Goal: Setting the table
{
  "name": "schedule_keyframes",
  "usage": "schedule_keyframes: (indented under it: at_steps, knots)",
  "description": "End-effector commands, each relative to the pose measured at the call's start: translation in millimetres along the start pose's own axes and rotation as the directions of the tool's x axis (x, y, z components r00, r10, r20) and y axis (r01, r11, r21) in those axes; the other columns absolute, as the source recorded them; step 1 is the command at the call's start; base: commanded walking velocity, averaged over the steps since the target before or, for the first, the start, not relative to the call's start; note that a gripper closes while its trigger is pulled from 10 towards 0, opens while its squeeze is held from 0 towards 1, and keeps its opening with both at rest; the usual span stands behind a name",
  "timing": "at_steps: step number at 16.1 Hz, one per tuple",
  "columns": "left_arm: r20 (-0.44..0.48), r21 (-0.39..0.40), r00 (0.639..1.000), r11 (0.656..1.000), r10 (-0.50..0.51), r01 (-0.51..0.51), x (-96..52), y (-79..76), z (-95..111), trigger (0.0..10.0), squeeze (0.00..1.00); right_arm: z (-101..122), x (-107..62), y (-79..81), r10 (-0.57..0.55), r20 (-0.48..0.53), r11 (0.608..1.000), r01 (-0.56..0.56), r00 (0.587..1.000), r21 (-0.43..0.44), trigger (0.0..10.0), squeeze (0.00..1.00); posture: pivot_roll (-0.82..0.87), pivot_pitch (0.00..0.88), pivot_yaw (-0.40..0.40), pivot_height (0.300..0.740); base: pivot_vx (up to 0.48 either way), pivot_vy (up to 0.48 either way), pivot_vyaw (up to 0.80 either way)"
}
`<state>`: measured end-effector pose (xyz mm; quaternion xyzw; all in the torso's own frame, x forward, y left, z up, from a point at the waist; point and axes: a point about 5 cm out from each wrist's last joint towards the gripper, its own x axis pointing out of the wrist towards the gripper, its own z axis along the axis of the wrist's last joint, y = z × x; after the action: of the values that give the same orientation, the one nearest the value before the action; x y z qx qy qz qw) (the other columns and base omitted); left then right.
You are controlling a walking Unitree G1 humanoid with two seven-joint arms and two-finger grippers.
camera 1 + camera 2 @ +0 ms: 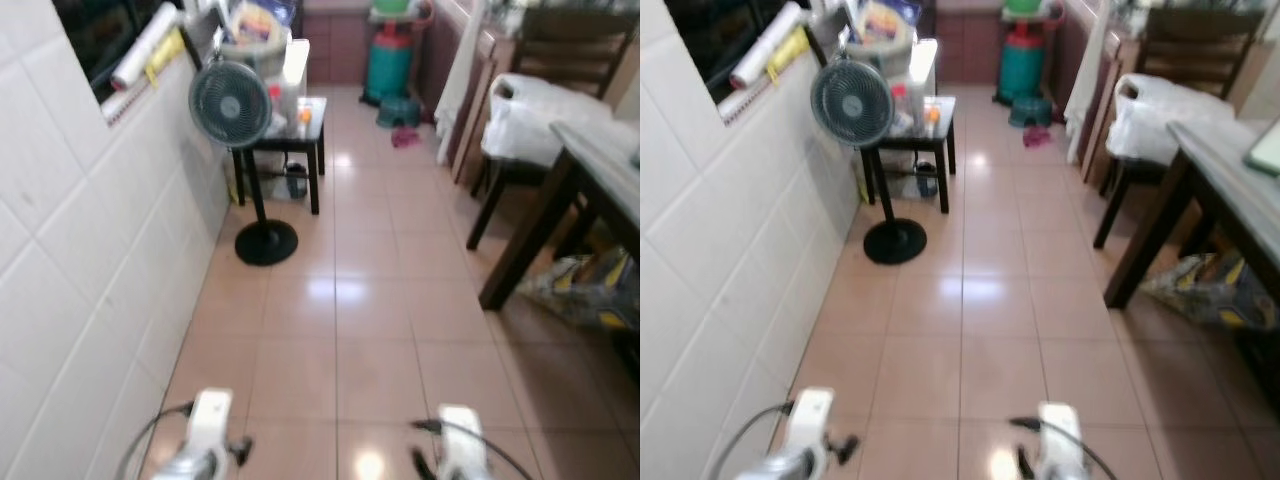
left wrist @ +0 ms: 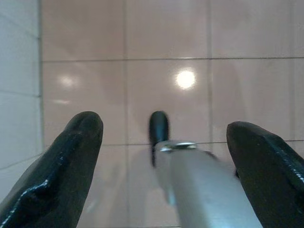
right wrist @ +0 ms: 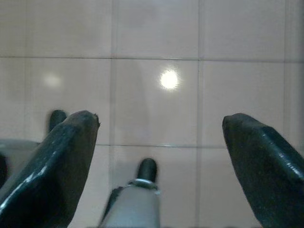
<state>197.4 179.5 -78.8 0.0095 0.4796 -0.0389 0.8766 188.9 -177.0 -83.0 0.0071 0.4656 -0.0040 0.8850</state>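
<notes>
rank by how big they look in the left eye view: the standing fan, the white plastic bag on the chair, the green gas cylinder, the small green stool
1. standing fan, head to base
2. white plastic bag
3. green gas cylinder
4. small green stool

The cylinder and stool stand farther off, so they look smaller than they would up close.

the left arm [image 1: 207, 430] and right arm [image 1: 458, 440] are silver-white, blocky at the wrist, each with a thin dark cable looping off its outer side and small black fittings. each of the left gripper [image 2: 164, 142] and right gripper [image 3: 159, 137] has two long, glossy black fingers [image 2: 61, 166] with rounded tips. a pale grey rounded leg [image 2: 204, 185] ends in a black foot.
</notes>
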Motion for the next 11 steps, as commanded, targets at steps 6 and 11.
schedule_keyframes:
  at_steps: [6,11]
  knots:
    - [0.000,0.022,1.000,1.000,0.000,0.000,0.2,-0.1,1.7,10.0,0.00,-5.6,-0.9,-0.2,0.001,-0.013,1.000,-0.001,1.000,-0.024,10.0,0.00,-0.03,0.000,0.017,0.740,0.308,0.000,0.00]
    - [-0.006,0.028,1.000,1.000,0.002,-0.002,-0.2,1.9,0.4,10.0,0.00,-5.7,-0.8,1.3,0.006,-0.013,0.999,-0.007,1.000,-0.040,10.0,0.00,-0.03,0.000,0.019,0.740,0.340,0.000,0.00]
